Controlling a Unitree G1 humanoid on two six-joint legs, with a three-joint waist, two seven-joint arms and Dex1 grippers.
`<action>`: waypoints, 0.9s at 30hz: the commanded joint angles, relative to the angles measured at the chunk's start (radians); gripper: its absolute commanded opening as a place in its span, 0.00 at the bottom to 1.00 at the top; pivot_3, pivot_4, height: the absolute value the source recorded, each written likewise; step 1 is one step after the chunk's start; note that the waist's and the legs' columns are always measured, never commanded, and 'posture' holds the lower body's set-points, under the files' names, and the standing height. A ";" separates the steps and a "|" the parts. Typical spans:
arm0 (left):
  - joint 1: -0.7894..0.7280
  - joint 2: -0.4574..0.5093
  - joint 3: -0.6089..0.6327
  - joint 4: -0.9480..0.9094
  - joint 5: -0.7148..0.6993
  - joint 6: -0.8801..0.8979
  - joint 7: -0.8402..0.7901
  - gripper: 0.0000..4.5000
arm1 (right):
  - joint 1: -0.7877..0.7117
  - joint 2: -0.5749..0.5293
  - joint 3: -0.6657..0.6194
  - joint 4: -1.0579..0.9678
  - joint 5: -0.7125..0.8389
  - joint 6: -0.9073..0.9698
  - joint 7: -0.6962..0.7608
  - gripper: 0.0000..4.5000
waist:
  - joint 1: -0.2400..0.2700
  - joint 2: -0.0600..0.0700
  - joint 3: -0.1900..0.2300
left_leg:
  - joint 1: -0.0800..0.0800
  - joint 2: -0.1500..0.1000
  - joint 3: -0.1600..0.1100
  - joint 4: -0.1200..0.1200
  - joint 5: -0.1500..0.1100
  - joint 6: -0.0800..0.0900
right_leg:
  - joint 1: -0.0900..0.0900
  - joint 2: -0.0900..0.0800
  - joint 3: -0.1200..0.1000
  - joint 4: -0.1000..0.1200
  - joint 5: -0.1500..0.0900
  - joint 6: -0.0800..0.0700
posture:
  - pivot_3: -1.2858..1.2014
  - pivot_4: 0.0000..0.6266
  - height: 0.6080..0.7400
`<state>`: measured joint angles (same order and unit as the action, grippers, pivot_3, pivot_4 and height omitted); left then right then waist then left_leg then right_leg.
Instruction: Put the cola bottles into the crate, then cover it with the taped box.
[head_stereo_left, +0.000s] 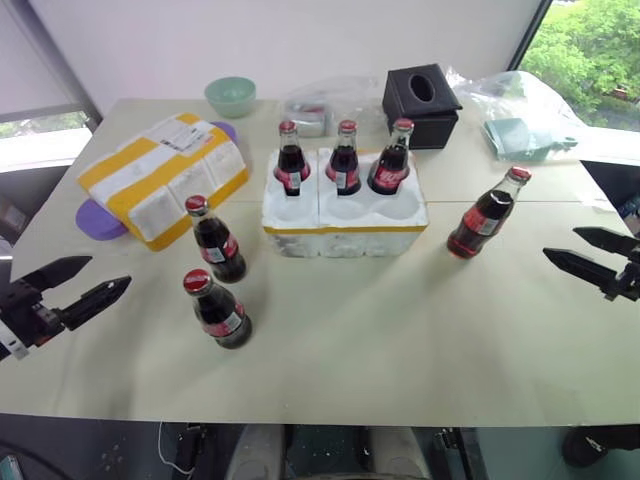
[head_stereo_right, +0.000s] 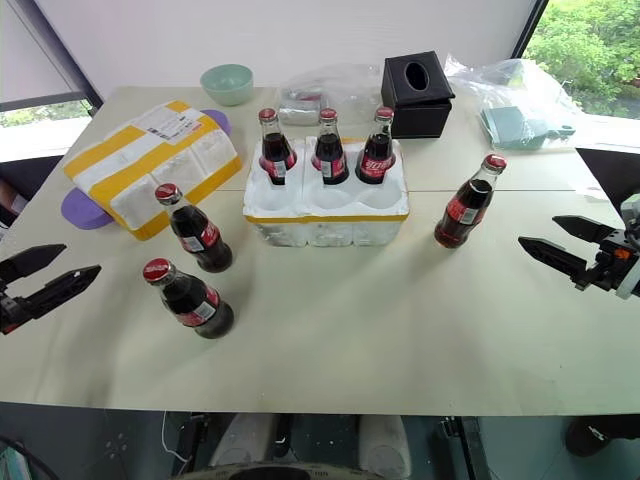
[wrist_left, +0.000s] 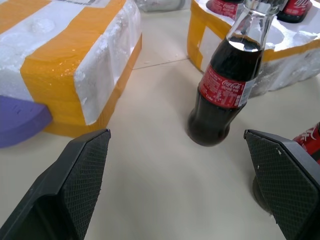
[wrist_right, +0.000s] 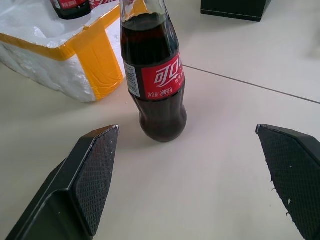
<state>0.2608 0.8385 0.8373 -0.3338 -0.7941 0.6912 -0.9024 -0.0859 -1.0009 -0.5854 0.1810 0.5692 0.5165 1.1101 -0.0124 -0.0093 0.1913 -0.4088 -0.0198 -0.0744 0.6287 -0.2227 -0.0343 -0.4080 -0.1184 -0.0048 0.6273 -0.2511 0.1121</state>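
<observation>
**Three bottles in, three still out on the desk**

Nearest you, two cola bottles stand loose on the desk ahead of your left gripper, jaws spread and empty. The third loose bottle waits before your right gripper, equally released, likely staged for one pick per arm. The crate holds three bottles in its far wells; the near wells are free. Its cover, the taped box, lies left. Labels read Coca-Cola, one in Chinese script.

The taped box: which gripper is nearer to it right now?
Left. The left gripper hovers open just in front of the taped box; the right gripper, also open, is across the table beyond the crate.
</observation>
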 joint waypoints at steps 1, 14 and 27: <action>-0.014 0.022 0.004 -0.004 0.002 -0.012 0.001 0.99 | 0.003 -0.001 -0.027 -0.030 0.011 -0.013 -0.003 1.00 | 0.000 0.000 0.000 | 0.000 0.000 0.000 0.000 0.000 0.000 | 0.000 0.000 0.000 0.000 0.000 0.000 | 0.52 0.24 0.99; -0.079 0.047 -0.047 0.023 -0.018 -0.007 -0.019 0.99 | 0.012 -0.021 -0.032 -0.075 0.043 0.040 -0.006 1.00 | 0.000 0.000 0.000 | 0.000 0.000 0.000 0.000 0.000 0.000 | 0.000 0.000 0.000 0.000 0.000 0.000 | 0.52 0.24 0.99; -0.137 0.080 -0.114 0.041 -0.015 -0.012 -0.091 0.99 | 0.006 -0.063 -0.071 -0.187 0.106 0.121 0.027 1.00 | 0.001 0.000 0.000 | 0.000 0.000 0.000 0.000 0.000 0.000 | 0.000 0.000 0.000 0.000 0.000 0.000 | 0.52 0.24 0.99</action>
<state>0.1368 0.8956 0.7189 -0.2890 -0.8030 0.6915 -0.9786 -0.0673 -1.0301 -0.6056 0.0416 0.6427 0.6253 1.1199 -0.0117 -0.0093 0.1914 -0.4089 -0.0198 -0.0742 0.6285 -0.2227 -0.0343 -0.4082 -0.1184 -0.0048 0.6272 -0.2511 0.1121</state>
